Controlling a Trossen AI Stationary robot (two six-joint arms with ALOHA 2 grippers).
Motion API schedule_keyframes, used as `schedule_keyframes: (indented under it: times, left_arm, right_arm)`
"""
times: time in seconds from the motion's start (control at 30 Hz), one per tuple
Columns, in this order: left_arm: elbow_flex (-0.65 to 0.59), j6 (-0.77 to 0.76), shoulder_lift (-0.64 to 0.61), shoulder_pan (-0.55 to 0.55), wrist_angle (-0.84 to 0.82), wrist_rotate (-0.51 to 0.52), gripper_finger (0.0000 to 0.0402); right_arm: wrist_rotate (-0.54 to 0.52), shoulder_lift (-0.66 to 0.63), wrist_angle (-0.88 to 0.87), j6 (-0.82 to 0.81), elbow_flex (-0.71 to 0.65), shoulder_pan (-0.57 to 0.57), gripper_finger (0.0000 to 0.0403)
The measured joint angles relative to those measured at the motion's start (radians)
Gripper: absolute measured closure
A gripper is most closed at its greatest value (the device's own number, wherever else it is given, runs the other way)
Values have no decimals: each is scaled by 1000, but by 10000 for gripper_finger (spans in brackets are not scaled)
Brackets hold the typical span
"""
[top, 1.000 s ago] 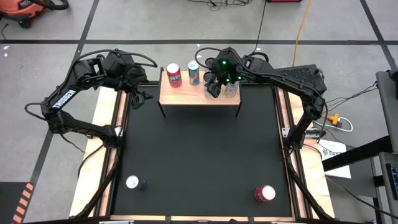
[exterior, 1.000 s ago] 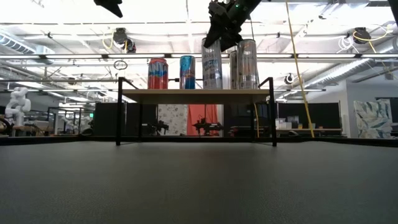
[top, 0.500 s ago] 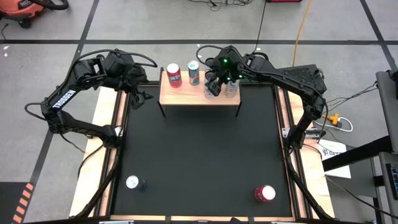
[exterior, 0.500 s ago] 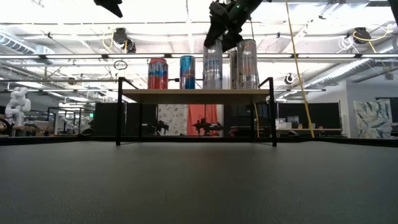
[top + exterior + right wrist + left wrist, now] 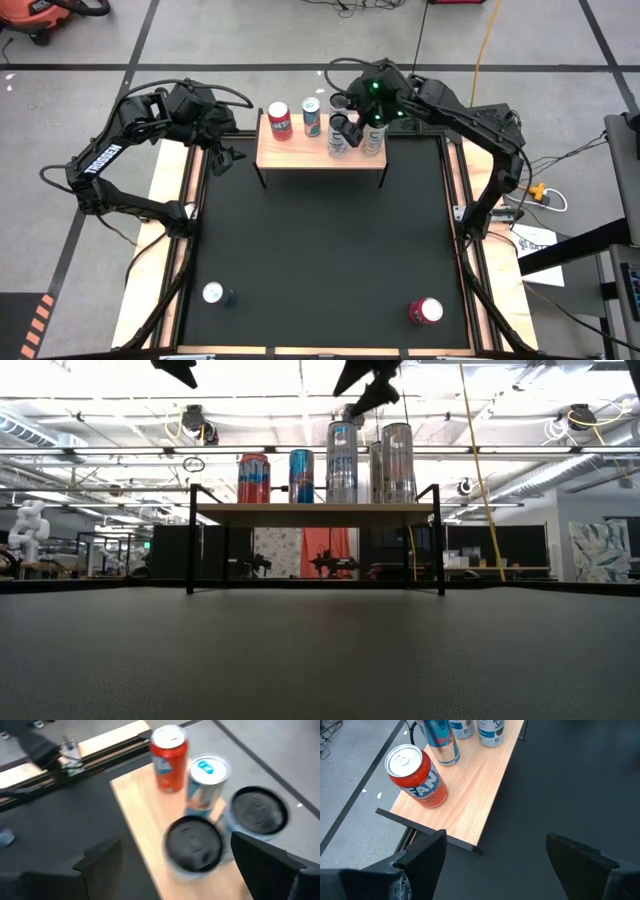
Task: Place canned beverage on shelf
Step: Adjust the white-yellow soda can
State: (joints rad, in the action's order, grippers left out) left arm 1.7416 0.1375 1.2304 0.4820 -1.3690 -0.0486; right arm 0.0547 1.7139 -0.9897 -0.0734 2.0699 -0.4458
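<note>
The shelf point(image 5: 318, 152) is a light-wood board on black legs at the table's far edge. A red can point(image 5: 279, 121), a blue can point(image 5: 312, 117) and three tall silver cans point(image 5: 340, 138) point(image 5: 372, 141) stand upright on it. My right gripper point(image 5: 362, 388) is open and empty, just above the left tall can point(image 5: 341, 460). Its wrist view looks down on that can's dark top point(image 5: 194, 844). My left gripper point(image 5: 226, 152) hangs open and empty by the shelf's left end. Its wrist view shows the red can point(image 5: 417, 776).
A white-topped can point(image 5: 213, 293) stands on the black table near its front left. A red can point(image 5: 426, 311) stands near the front right. Pale wooden strips point(image 5: 172, 250) edge the table. The middle of the table point(image 5: 320, 250) is bare mat.
My right gripper, which stood around the top of the left tall silver can, has risen clear of it. The can stays upright on the shelf.
</note>
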Motion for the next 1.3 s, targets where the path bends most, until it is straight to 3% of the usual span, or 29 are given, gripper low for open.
schedule_keyframes:
  times: [0.73,1.03,1.3]
  left_arm:
    - [-1,1,0,0,7,0,63]
    - [-1,0,0,0,229,0,63]
    - [-1,-77,0,0,259,0,63]
  right_arm:
    - [-2,1,-24,-12,17,75,66]
    - [-4,1,-2,-13,16,75,66]
    - [-1,1,-12,-123,16,75,66]
